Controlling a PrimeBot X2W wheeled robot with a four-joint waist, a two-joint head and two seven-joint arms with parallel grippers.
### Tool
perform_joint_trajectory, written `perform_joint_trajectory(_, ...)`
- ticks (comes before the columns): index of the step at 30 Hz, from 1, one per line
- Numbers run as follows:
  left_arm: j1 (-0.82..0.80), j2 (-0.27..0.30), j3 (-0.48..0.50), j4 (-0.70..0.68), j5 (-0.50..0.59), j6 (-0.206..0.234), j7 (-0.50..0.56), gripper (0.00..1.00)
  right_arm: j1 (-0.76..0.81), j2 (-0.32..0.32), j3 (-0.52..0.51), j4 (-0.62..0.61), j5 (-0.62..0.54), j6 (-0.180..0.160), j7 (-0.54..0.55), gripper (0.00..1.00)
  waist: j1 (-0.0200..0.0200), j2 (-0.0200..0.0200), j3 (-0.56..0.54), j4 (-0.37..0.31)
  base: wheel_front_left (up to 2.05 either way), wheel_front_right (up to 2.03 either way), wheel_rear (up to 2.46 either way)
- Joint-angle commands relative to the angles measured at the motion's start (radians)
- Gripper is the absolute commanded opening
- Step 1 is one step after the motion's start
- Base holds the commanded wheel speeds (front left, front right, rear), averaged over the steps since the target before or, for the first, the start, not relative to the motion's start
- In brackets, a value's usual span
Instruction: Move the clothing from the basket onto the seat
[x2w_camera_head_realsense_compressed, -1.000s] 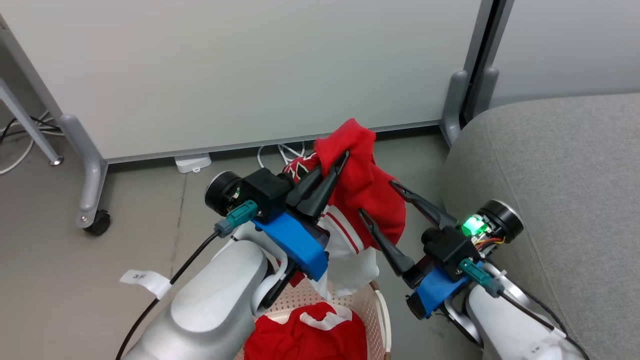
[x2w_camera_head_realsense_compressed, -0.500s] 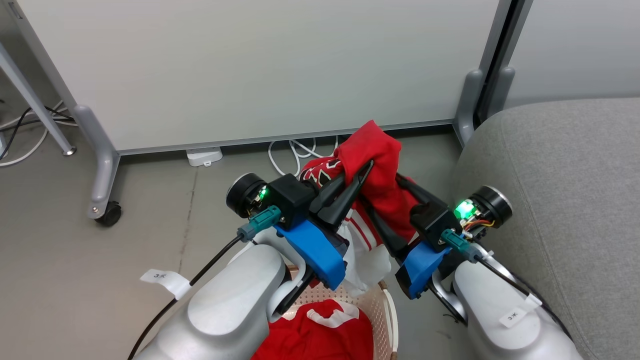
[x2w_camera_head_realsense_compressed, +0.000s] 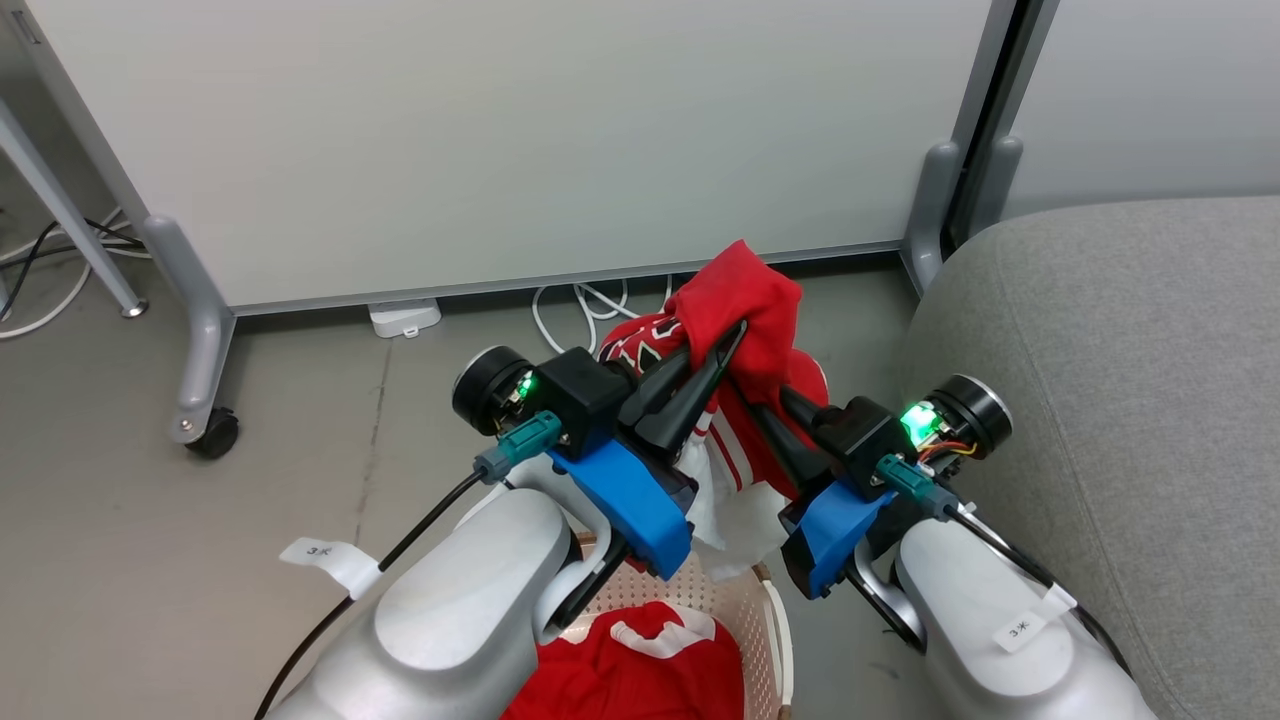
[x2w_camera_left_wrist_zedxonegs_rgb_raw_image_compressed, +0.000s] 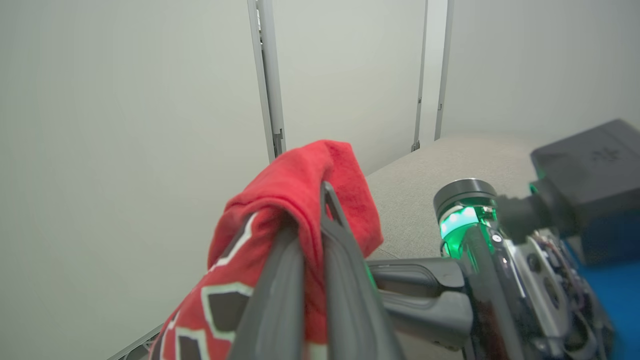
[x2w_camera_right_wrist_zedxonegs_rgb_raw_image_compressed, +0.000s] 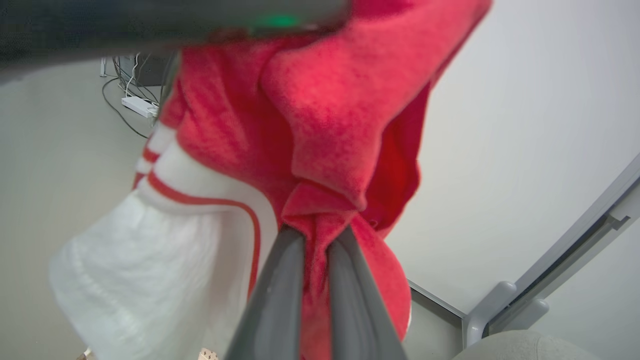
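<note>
- Left gripper is clamped on the top fold of a jersey, so the cloth hangs from it above the basket.
- Right gripper pinches a lower red fold of the same jersey, close beside the left one. My guess: two holds stop it trailing or snagging on the rim.
- The white panel dangles near the basket's far rim; can't tell if it touches.
- Second jersey lies in the basket.
- Seat sits to the right, so the lifted jersey probably swings there next.
</note>
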Motion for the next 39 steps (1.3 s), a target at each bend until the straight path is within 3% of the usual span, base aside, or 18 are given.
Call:
perform_joint_trajectory(1,-0.007,0.004,0.006,-0.002,0.004,-0.002,-0.005,0.00,0.007,0.002,0.004,-0.009,0.010,0.000,0.000,0.00,-0.0001,0.0000,0.000,-0.001,0.00,0.00,0.00)
perform_joint_trajectory(16,-0.003,0.003,0.020,0.000,0.022,0.006,-0.005,0.00,0.016,0.000,0.011,-0.025,0.034,0.000,0.000,0.00,-0.0001,0.0000,0.004,-0.002,0.00,0.00,0.00)
perform_joint_trajectory(17,-0.002,0.003,0.025,-0.003,0.030,0.011,-0.005,0.40,0.017,0.000,0.011,-0.027,0.035,0.000,-0.001,0.00,-0.0001,0.0000,0.005,-0.002,0.00,0.00,0.00)
perform_joint_trajectory(18,-0.001,0.004,0.026,-0.002,0.038,0.019,-0.004,1.00,0.017,0.000,0.011,-0.029,0.037,0.000,-0.001,0.00,-0.0001,0.0000,0.005,-0.002,0.00,0.00,0.00)
perform_joint_trajectory(32,0.061,0.020,0.061,-0.002,0.073,0.027,-0.004,1.00,0.087,-0.016,-0.107,-0.128,0.072,0.000,-0.001,0.00,-0.0001,0.0000,0.021,-0.001,0.00,0.00,0.00)
perform_joint_trajectory(39,0.079,0.040,0.094,-0.033,0.103,0.048,-0.004,1.00,0.125,-0.028,-0.185,-0.211,0.077,0.000,-0.001,0.00,-0.0001,0.0000,0.051,-0.052,0.00,0.00,0.00)
